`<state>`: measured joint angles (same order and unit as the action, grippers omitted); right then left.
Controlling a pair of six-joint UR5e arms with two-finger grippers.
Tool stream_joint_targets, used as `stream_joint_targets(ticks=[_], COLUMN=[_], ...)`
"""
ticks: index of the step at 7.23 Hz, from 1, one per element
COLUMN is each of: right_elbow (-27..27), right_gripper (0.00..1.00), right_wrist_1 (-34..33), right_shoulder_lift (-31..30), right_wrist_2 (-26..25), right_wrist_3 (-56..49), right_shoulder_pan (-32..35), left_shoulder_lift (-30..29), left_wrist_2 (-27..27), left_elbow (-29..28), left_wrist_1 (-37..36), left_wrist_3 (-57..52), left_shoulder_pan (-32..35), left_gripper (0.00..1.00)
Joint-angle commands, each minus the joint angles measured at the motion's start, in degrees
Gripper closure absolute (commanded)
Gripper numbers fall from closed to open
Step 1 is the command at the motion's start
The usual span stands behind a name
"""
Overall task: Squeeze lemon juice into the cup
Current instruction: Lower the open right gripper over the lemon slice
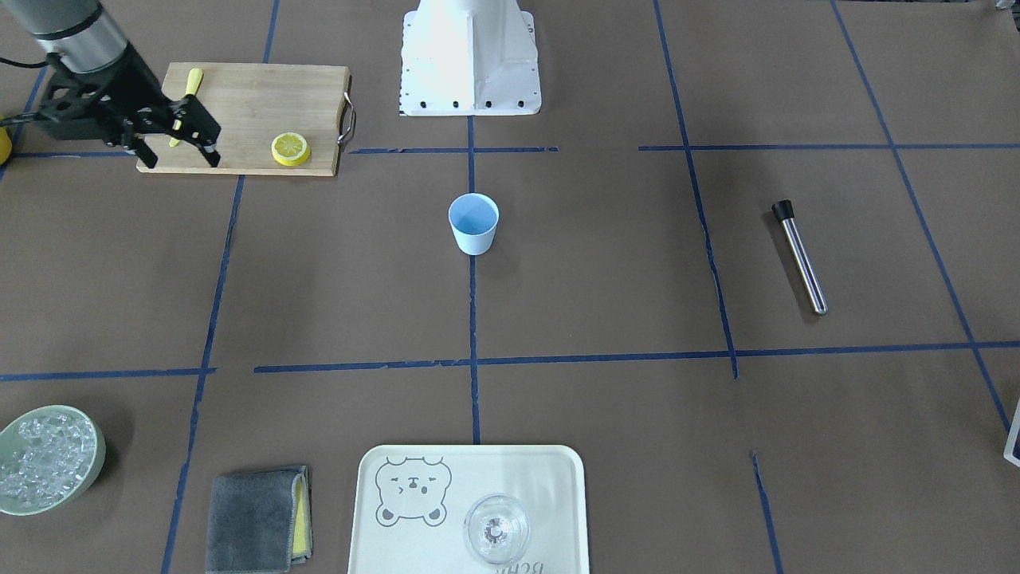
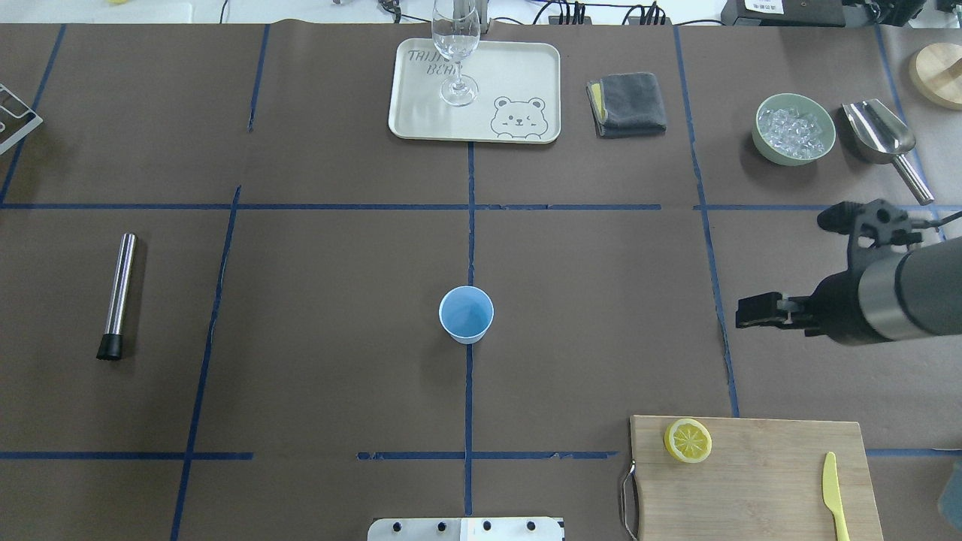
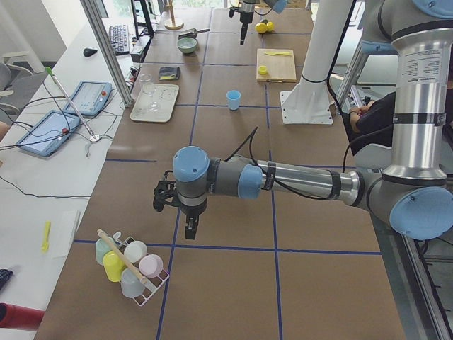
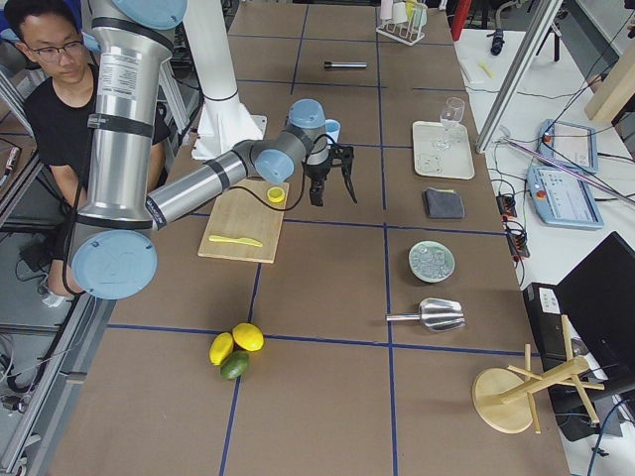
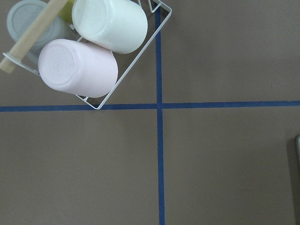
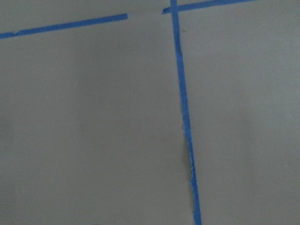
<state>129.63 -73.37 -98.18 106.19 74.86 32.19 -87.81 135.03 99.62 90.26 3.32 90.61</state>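
Observation:
One lemon slice (image 1: 290,148) lies flat on the wooden cutting board (image 1: 255,100), at the corner nearest the cup; it also shows in the overhead view (image 2: 688,440). The pale blue cup (image 1: 473,223) stands upright and empty at the table's middle (image 2: 466,314). My right gripper (image 1: 181,154) is open and empty. It hangs in the air by the board's edge, apart from the slice (image 4: 276,194). My left gripper (image 3: 177,212) hangs far from both, over the table's left end. I cannot tell whether it is open or shut.
A yellow plastic knife (image 2: 830,488) lies on the board. A steel muddler (image 1: 801,255), a tray (image 1: 558,478) with a clear glass (image 1: 496,530), a grey cloth (image 1: 255,518), a green bowl of ice (image 1: 48,458) and a scoop (image 2: 879,135) are on the table. A wire rack of cups (image 5: 93,47) sits below the left wrist.

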Motion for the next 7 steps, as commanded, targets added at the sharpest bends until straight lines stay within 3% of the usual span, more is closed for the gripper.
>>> stream_joint_targets(ticks=[1,2,3,7], right_elbow=[1.06,0.89,0.1,-6.31], right_gripper=[0.0,0.0,0.0,0.0], right_wrist_1=[0.16,0.25,0.25,0.33], right_shoulder_lift=[0.1,-0.08,0.09,2.29], right_wrist_2=[-11.68,-16.84,-18.37,-19.0], right_wrist_3=[9.4,12.99,13.03,12.76], right_shoulder_pan=[-15.09,-20.01,-21.8,-24.19], left_shoulder_lift=[0.01,0.01,0.09,0.1], left_wrist_2=[-0.03,-0.03,-0.12,-0.03], left_elbow=[1.1,1.71,2.94,3.65], left_wrist_1=[0.0,0.0,0.0,0.0], left_wrist_3=[-0.07,0.02,0.02,0.11], left_shoulder_pan=[0.0,0.09,0.18,0.18], left_gripper=[0.0,0.0,0.0,0.0])
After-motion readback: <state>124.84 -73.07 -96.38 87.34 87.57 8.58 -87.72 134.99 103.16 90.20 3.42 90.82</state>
